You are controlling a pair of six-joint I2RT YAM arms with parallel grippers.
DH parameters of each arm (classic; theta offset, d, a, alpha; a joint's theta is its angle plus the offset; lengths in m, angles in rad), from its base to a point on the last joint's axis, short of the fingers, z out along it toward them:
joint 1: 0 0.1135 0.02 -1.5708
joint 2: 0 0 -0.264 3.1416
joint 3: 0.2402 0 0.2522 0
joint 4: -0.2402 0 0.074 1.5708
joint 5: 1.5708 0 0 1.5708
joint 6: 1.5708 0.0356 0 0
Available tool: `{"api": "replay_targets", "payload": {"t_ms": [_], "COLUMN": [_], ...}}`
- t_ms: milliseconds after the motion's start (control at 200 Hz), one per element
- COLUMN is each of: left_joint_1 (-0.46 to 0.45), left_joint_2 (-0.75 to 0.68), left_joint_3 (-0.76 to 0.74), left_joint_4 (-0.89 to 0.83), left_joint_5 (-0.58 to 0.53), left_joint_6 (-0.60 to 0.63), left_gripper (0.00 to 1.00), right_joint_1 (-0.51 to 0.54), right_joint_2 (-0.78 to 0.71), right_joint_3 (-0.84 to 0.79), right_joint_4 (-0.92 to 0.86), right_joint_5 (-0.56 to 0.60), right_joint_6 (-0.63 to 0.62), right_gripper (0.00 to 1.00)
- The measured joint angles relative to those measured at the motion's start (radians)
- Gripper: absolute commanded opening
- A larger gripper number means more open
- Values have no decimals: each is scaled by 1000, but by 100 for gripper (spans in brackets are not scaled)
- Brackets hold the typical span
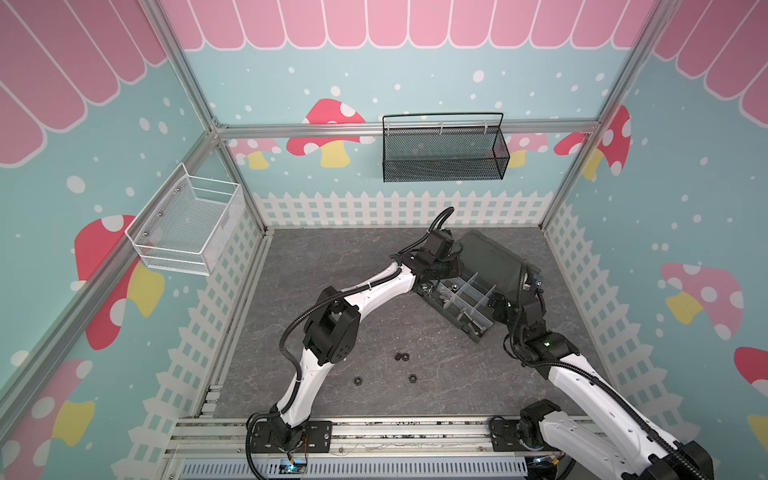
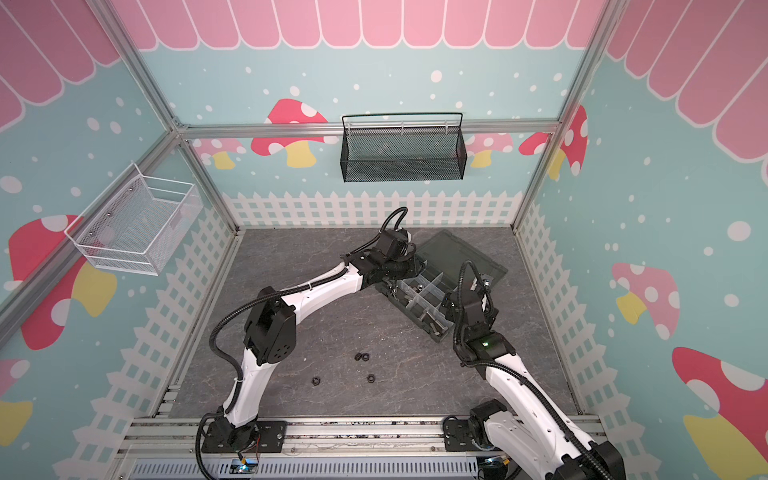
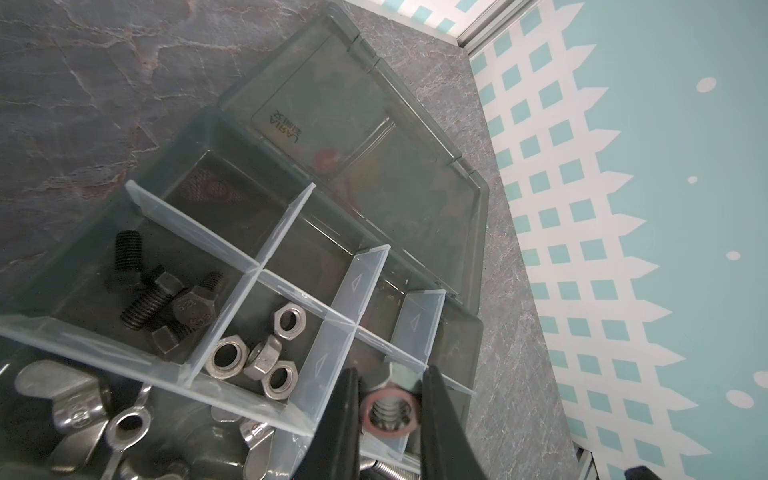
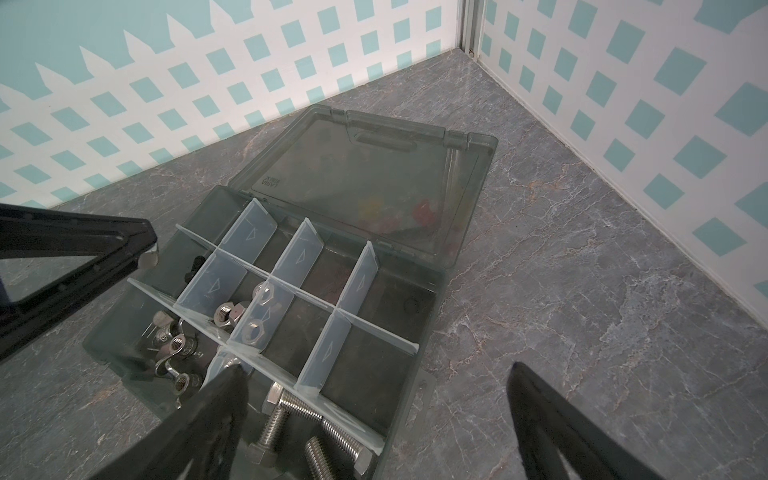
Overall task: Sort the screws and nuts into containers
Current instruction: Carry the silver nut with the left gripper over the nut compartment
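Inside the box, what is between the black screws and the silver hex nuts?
A translucent white divider stands between the black screws and the silver hex nuts and keeps them apart. The left wrist view shows this.

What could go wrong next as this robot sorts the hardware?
1. The left gripper pinches a silver hex nut beside a translucent white plastic divider; released off-centre, it might land among the long silver bolts, not the silver nuts.
2. The open right gripper hovers above the dark grey-green plastic organizer box at its wall; a downward move may shove the box.
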Motion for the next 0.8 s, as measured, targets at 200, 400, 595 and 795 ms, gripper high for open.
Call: {"api": "replay_targets", "payload": {"t_ms": [200,400,595,795], "left_joint_1": [0,-2,-3,-3], "left_joint_2": [31,89,119,119], "left_joint_3": [2,33,48,56], "left_joint_4": [-40,-77,-111,-114], "left_joint_5": [-4,-5,-13,-23], "left_joint_6": [10,18,36,42], "left_gripper": [15,20,38,49], "right_joint_1": [0,0,0,0], "right_joint_2": [0,0,0,1], "right_joint_3": [0,0,0,0], "right_joint_4": [-4,-5,-6,-6], "right_joint_5": [0,-1,-1,-4], "right_joint_6": [1,4,4,4], "right_gripper": [98,98,98,98]}}
